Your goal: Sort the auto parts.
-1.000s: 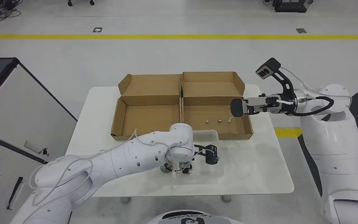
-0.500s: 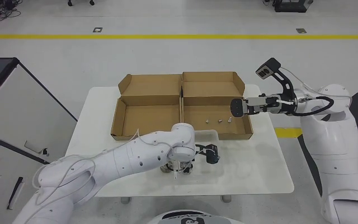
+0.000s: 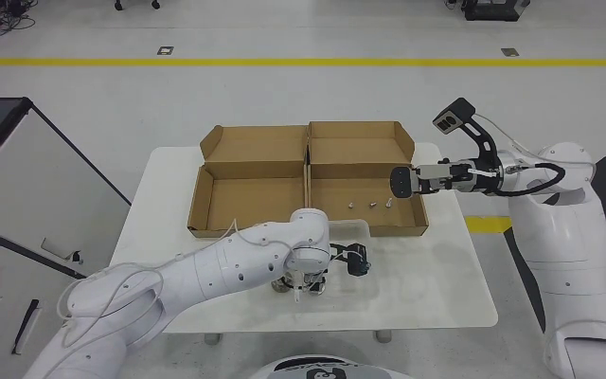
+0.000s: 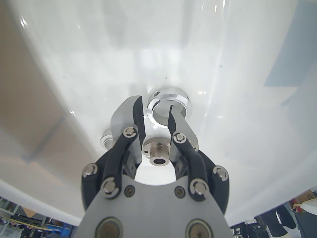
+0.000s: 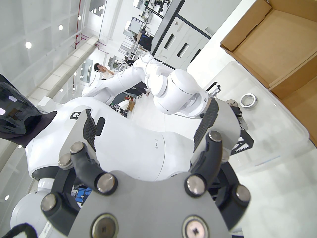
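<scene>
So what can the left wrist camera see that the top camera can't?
Left wrist camera: the left gripper, open, straddles one wall of a shiny metal ring, a flanged hub close by. Top camera: the left cardboard box, the right cardboard box with small parts inside, and the right gripper over it. Both: the white tray.

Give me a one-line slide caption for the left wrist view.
Left gripper, jaws open, straddling the wall of a silver metal ring in a white plastic tray.
</scene>
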`<state>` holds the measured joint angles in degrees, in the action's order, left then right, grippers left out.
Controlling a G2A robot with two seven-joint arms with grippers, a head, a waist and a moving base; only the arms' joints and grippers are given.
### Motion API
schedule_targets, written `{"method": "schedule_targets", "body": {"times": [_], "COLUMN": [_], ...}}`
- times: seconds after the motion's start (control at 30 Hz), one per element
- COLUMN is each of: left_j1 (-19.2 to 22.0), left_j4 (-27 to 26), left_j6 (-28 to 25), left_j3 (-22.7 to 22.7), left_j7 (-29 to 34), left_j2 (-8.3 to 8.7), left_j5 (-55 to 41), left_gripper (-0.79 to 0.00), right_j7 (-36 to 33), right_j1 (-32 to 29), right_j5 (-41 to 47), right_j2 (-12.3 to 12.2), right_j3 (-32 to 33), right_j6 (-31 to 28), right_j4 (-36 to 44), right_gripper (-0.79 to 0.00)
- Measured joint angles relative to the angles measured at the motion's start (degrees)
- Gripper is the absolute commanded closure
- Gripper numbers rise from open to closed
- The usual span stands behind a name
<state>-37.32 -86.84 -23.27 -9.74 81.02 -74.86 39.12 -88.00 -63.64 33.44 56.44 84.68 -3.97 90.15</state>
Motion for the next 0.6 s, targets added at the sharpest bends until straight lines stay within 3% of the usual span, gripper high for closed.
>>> {"method": "schedule_targets", "body": {"times": [0.6], "left_j1": [-0.04], "left_j4": [1.10], "left_j6": [-0.24], "left_j3": [0.00], "left_j7": [-0.23], "left_j2": [-0.53], "left_j5": [0.26], "left_gripper": [-0.252], "right_j7": [0.00], "right_j1": [0.00], "right_j5": [0.00], "right_j2": [0.00], "right_j3": [0.00], "right_j6": [0.00], "right_j4": [0.00], "right_gripper": [-0.785]}}
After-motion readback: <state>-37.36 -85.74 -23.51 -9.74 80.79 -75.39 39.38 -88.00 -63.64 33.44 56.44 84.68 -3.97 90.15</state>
